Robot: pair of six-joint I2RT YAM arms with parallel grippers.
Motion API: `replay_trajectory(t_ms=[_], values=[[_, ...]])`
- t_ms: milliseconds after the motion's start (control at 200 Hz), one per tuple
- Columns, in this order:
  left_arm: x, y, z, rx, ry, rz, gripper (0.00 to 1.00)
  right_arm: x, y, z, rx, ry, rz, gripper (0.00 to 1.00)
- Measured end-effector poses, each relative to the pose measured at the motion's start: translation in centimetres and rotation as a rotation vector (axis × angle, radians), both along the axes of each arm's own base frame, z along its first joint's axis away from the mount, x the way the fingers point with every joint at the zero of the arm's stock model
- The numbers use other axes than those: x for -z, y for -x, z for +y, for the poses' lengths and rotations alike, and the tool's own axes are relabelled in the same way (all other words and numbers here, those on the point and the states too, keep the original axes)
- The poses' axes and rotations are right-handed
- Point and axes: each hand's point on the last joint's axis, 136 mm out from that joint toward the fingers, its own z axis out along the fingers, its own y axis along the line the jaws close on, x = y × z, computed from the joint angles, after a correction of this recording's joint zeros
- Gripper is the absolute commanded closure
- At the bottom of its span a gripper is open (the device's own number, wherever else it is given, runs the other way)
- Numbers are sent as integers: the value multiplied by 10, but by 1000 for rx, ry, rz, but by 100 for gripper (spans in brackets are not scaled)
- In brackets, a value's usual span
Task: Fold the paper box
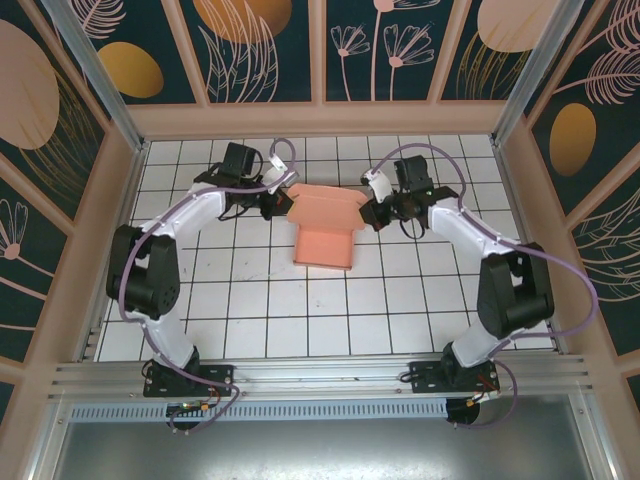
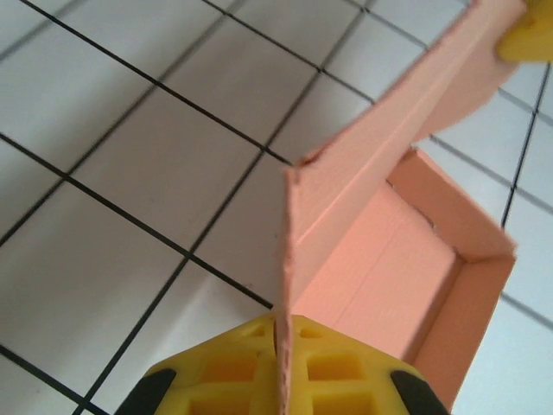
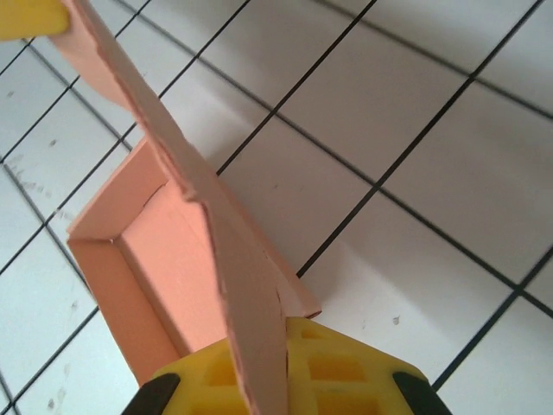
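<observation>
Top view: paper box (image 1: 323, 232) sits mid-table (image 1: 330, 320), free tiles on every side; left gripper (image 1: 277, 203) and right gripper (image 1: 373, 212) meet its raised flap's ends.
Left wrist: left gripper (image 2: 278, 367) pinches the flap's edge.
Right wrist: right gripper (image 3: 268, 372) pinches the opposite edge.

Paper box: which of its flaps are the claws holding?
The wide lid flap along the far edge: left gripper and right gripper pinch its ends. The low tray walls stand free.
</observation>
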Motion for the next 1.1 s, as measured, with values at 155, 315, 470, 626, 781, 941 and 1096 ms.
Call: replay_trajectory(t_ms=[155,315,470,626,781,941,1096], values=[[-26,-7,-3,-143,62,-87,100,-23,-8,1,145,-8,-121,100],[-33,-16,-12,-267,105,-122,100,-30,-18,-3,318,-29,-177,100],[-21,-18,-16,-385,136,-97,100,-24,-19,-2,454,-58,-168,100],[-27,-25,-18,-496,201,-95,100,-26,-27,0,574,-95,-182,100],[-31,-33,-19,-576,246,-121,100,-27,-35,6,666,-133,-221,100],[-21,-36,-20,-616,267,-139,100,-19,-40,6,736,-139,-260,100],[-8,-35,-21,-636,274,-141,100,-5,-48,6,781,-135,-269,100]])
